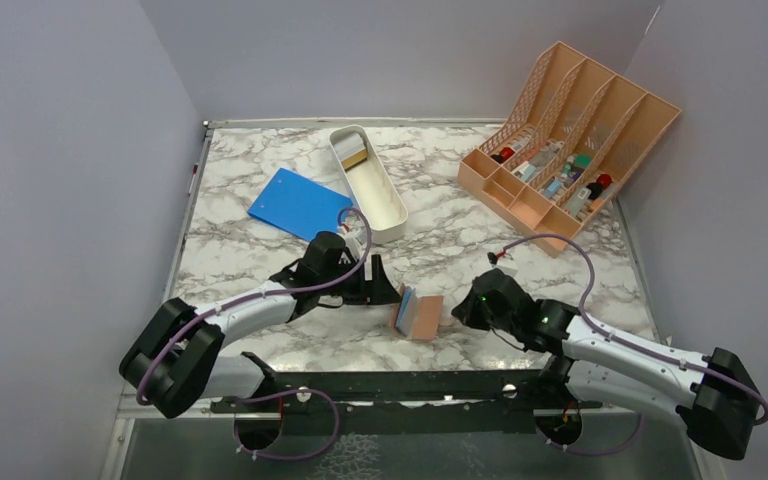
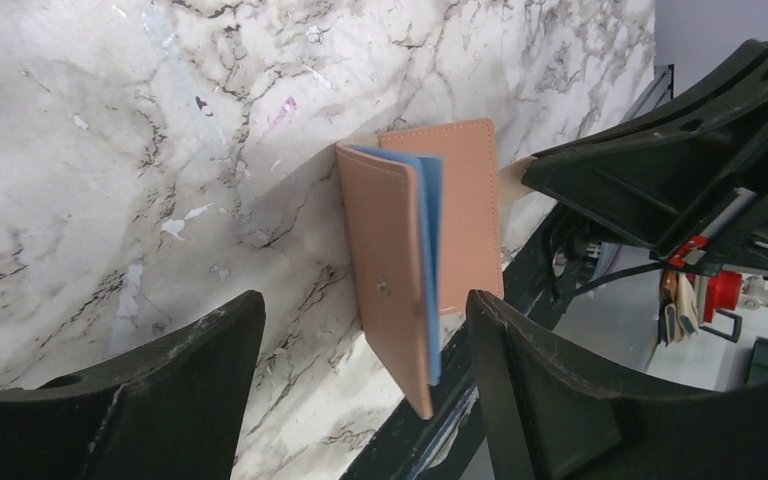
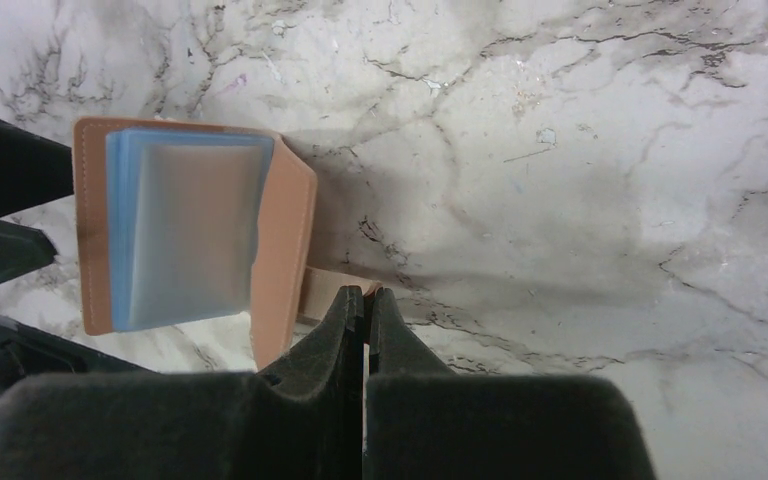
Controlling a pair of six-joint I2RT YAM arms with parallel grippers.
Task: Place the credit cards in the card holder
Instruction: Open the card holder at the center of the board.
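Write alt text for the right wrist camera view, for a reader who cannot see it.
The black right gripper, jaws shut, pinches the strap tab of a small tan leather-like card holder. The holder is partly open, showing pale blue inner sleeves. Behind it is a white, grey-veined marble-patterned table.

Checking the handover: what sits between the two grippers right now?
The card holder, standing partly open; the right gripper pinches its strap, the left gripper is open. The top view shows it.
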